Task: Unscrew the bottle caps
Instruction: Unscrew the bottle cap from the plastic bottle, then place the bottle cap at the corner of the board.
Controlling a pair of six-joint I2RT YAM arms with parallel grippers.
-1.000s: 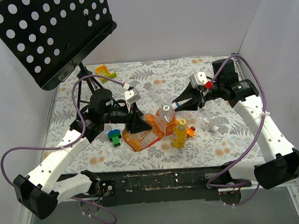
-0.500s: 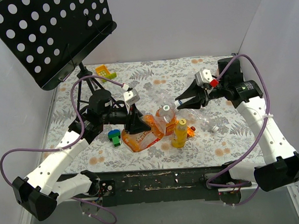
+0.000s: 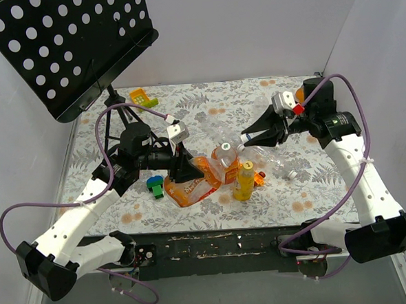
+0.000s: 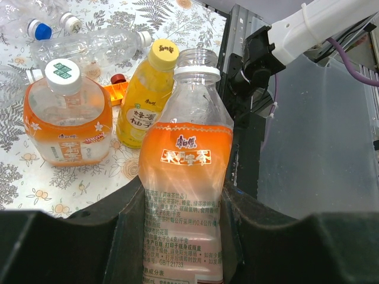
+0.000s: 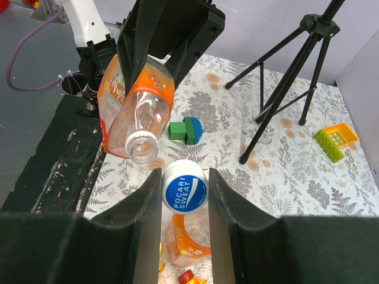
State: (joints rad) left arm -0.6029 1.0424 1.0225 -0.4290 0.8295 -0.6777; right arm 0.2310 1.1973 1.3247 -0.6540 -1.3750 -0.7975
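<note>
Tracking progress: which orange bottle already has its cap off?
The tall orange bottle in the left tool: its neck is open; the squat orange bottle wears a white cap.

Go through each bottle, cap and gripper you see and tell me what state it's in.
tall orange bottle: cap off, tilted, held by left gripper.
left gripper: shut on tall orange bottle.
blue-and-white cap: pinched in right gripper.
right gripper: shut on blue-and-white cap.
short orange bottle: upright, white cap on.
yellow bottle: upright, yellow cap on.
clear bottle: lying down, capped.
</note>
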